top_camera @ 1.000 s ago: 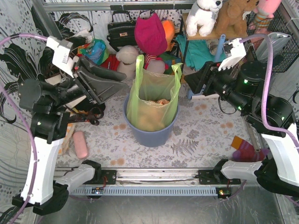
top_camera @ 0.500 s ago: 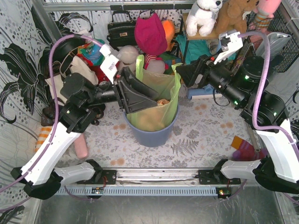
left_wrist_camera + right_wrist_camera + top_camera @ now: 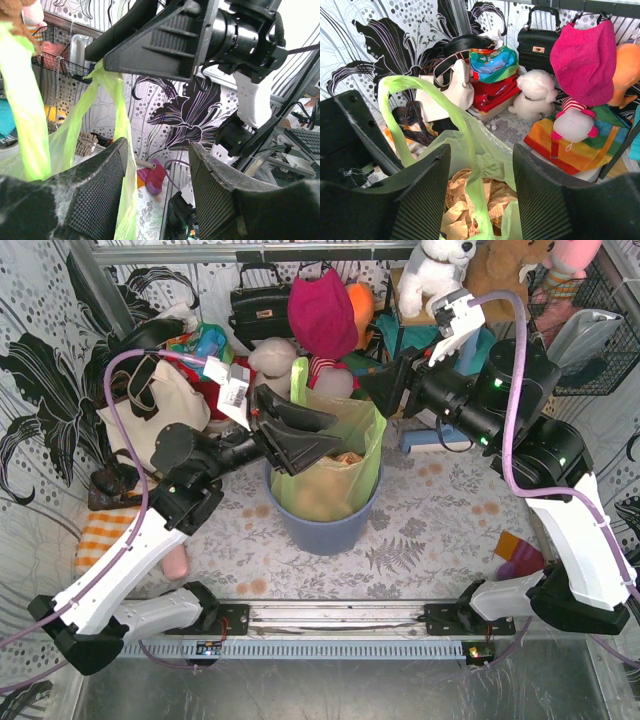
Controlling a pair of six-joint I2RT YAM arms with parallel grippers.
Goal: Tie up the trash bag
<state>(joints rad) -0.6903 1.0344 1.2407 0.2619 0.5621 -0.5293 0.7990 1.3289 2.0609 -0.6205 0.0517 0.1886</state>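
A round blue-grey bin [image 3: 325,532] stands in the middle of a table [image 3: 430,530] covered with a pale floral cloth. The trash bag [image 3: 325,475] sits inside the bin. It is thin, see-through light green plastic, and its upper half rises above the rim. The bag's mouth is open and untied. Crumpled tan paper [image 3: 345,458] fills its lower part, seen from above and through the plastic. The two handle loops [image 3: 300,375] stand up at the far side of the bag, one on the left and one on the right.

The left gripper [image 3: 340,432] reaches in from the left and hangs over the bag's mouth. Its fingers are partly open and hold nothing. In its wrist view the gripper [image 3: 155,170] has a green strip of the bag in the gap, close to one finger. Whether the strip touches the finger cannot be told.

The right gripper [image 3: 385,390] comes in from the far right, beside the right handle loop. It is also partly open and grips nothing. In its own view the gripper [image 3: 480,165] looks down into the bag [image 3: 470,150]. A handle loop arches up on the left and a strip of plastic runs down through the gap between the fingers, over the paper [image 3: 465,195].

On the far left a cream tote bag [image 3: 160,410] with dark straps leans against the wall. What it holds cannot be seen. A closed black handbag [image 3: 262,305] stands at the back.
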